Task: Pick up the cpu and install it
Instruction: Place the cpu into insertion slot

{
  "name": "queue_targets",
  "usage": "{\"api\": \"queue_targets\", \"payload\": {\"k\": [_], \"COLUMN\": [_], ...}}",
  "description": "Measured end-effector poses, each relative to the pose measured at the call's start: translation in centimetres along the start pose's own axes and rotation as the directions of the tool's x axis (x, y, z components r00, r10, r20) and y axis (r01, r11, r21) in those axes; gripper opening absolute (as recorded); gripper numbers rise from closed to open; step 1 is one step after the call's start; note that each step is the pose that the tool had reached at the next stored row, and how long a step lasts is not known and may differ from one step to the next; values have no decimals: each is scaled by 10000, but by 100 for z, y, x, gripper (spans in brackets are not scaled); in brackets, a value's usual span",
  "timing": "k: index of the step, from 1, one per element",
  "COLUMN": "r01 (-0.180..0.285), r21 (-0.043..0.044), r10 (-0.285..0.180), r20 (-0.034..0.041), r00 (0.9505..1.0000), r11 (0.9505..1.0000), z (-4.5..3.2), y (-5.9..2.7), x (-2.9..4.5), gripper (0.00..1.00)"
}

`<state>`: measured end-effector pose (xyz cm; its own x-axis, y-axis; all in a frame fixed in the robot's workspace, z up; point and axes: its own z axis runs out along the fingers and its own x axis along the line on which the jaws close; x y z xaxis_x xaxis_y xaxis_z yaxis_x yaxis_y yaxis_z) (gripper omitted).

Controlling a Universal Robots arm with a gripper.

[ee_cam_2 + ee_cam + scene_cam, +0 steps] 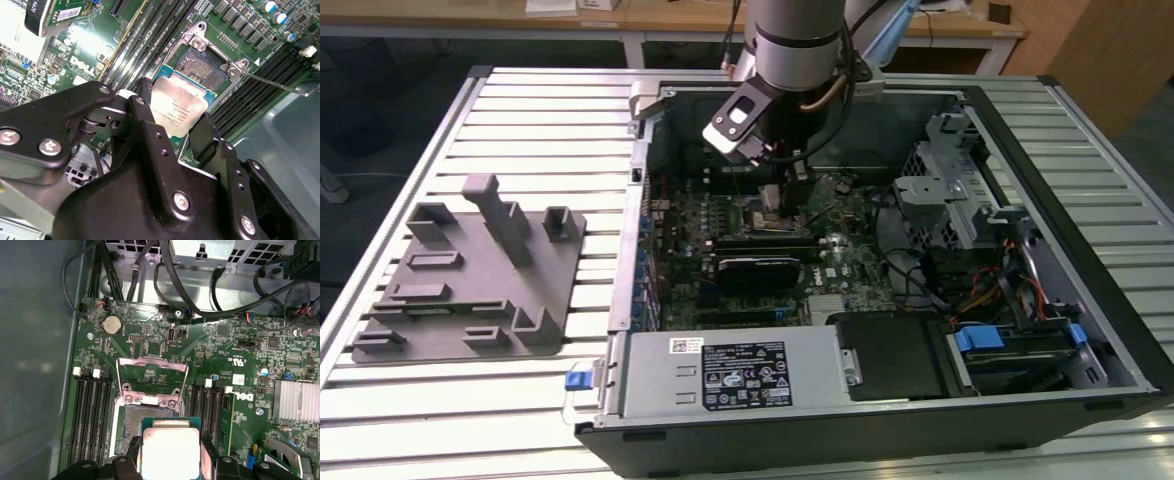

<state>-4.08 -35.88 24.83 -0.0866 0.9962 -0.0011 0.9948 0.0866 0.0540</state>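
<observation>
Plainly, the pick-up half is done. The gripper has its jaws set wide on two opposite edges of the cpu, and the chip is carried clear of the board, inside the open computer case that lies on the slatted desk.

In the first wrist view the cpu hangs over the edge of the CPU socket nearest the gripper. Part of the socket's contact field shows uncovered beyond it, so I judge it not yet seated. The socket's load plate stands swung up on the far side of the socket, and the retention lever is sprung out beside it. Seating and clamping are left.

The cpu's silver metal top faces up toward the wrist cameras, its green rim showing round the lid. It looks roughly flat to the board, though I cannot tell about a slight tilt. It is close to square, with no real long axis. Its edges run about in line with the socket's edges.

The grey fixture block sits well apart from the socket, outside the case.
</observation>
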Motion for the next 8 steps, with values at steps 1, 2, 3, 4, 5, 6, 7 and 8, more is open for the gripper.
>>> {"api": "queue_targets", "payload": {"k": [1, 2, 3, 4, 5, 6, 7, 8], "r01": [0, -1, -3, -10, -24, -46, -70, -91], "r21": [0, 0, 0, 0, 0, 0, 0, 0], "r10": [0, 1, 3, 10, 24, 46, 70, 91], "r20": [0, 0, 1, 1, 1, 3, 3, 5], "r00": [10000, 10000, 10000, 10000, 10000, 10000, 10000, 10000], "r11": [10000, 10000, 10000, 10000, 10000, 10000, 10000, 10000], "z": [5, 10, 15, 21, 27, 33, 39, 44], "y": [0, -1, -1, -1, -1, -2, -2, -2], "x": [1, 1, 1, 1, 1, 1, 1, 1], "gripper": [54, 54, 54, 54, 54, 54, 54, 54]}}
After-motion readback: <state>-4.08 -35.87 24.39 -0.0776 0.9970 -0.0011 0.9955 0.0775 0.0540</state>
